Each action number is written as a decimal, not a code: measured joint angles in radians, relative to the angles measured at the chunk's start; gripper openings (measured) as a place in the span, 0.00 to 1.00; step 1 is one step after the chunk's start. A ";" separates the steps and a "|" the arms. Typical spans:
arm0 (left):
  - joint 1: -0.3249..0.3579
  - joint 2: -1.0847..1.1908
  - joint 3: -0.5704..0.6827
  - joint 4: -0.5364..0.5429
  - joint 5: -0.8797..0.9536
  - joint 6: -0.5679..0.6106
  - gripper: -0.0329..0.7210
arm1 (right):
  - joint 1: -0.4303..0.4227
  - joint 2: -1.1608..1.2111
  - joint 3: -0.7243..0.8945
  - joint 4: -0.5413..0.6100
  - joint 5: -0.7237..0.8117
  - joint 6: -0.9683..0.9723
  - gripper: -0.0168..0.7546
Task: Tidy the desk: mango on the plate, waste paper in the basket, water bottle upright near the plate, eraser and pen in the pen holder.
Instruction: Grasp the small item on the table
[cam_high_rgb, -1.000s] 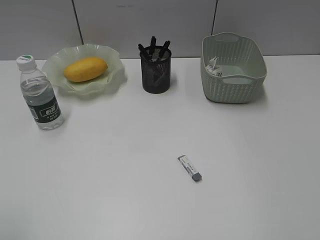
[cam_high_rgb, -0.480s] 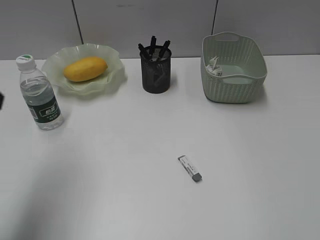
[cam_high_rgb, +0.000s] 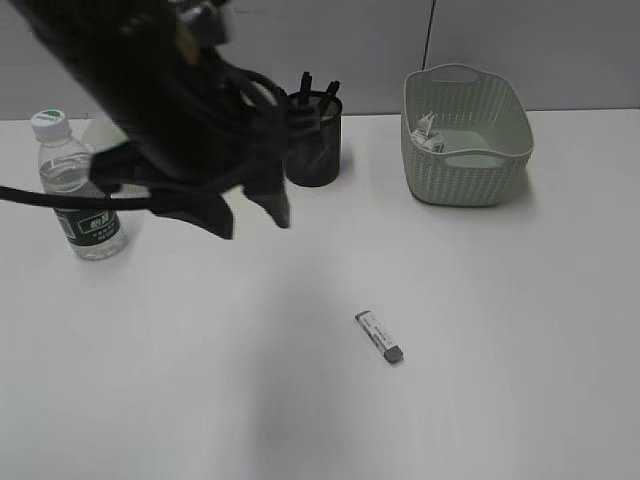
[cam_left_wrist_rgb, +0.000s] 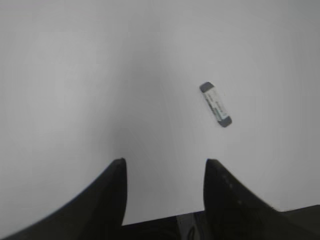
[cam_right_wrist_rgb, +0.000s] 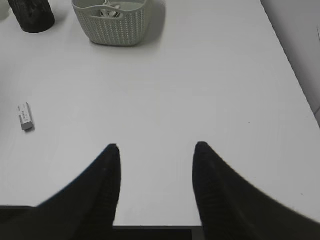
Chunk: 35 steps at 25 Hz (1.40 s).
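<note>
The left gripper (cam_high_rgb: 252, 213) hangs above the desk (cam_high_rgb: 480, 380) toward the back left, its two dark fingers (cam_left_wrist_rgb: 112, 192) parted about halfway with nothing between them; bare white tabletop shows through the gap in the left wrist view. Its arm covers the back left of the desk in the exterior view, so most of the plate and all of the mango cannot be seen there. The water bottle (cam_high_rgb: 78, 190) stands upright near the left edge, partly behind the arm. The pen holder (cam_high_rgb: 318, 140) sits at the back edge near the middle, with dark pens (cam_high_rgb: 328, 97) sticking up from it. The basket (cam_high_rgb: 466, 135) stands at the back right, and the waste paper (cam_high_rgb: 427, 133) lies inside it against the left wall. The eraser (cam_high_rgb: 380, 336) lies flat toward the middle of the desk, well apart from everything else. The right gripper (cam_right_wrist_rgb: 156, 150) is likewise about half open and empty, over the front right part of the desk.
</note>
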 joint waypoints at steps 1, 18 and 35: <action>-0.029 0.039 -0.026 0.000 0.000 -0.032 0.55 | 0.000 0.000 0.000 0.000 0.000 0.000 0.52; -0.173 0.475 -0.293 0.129 -0.119 -0.482 0.74 | 0.000 0.000 0.000 0.000 0.000 0.000 0.52; -0.174 0.723 -0.581 0.057 0.123 -0.526 0.67 | 0.000 0.000 0.001 0.000 -0.001 0.001 0.52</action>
